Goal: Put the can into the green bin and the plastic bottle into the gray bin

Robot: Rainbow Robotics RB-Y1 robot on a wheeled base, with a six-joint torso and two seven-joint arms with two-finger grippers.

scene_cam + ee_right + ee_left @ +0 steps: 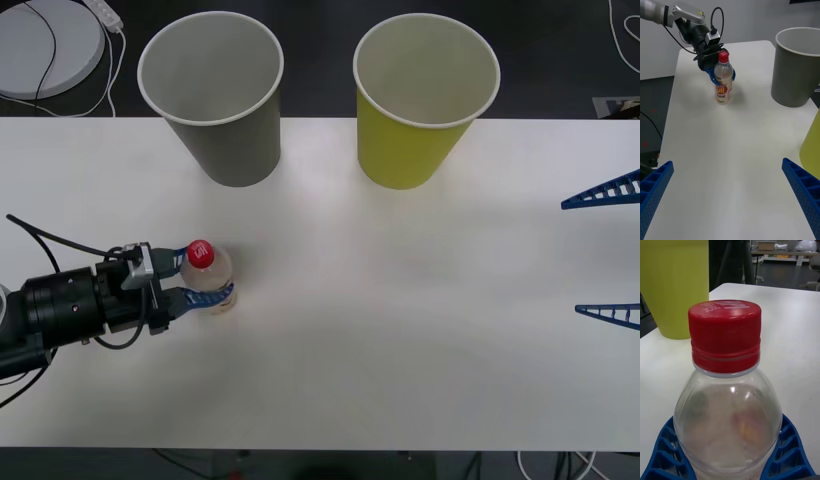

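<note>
My left gripper [208, 274] clamps its blue ribbed fingers [788, 450] around the small clear red-capped plastic bottle [208, 277], upright near the white table's [400, 330] left edge, label half hidden. Gray bin [215, 95] and yellow-green bin [420, 100] stand at the far edge. My right gripper [607, 252] hangs spread wide at the right edge, mostly cut off.

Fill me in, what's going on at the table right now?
The left gripper has its blue fingers wrapped around the plastic bottle, which stands upright on the white table near the robot's left. The gray bin and the green bin stand side by side at the far edge, both upright, the gray one nearer the bottle. The right gripper waits open at the table's right side, holding nothing.
</note>
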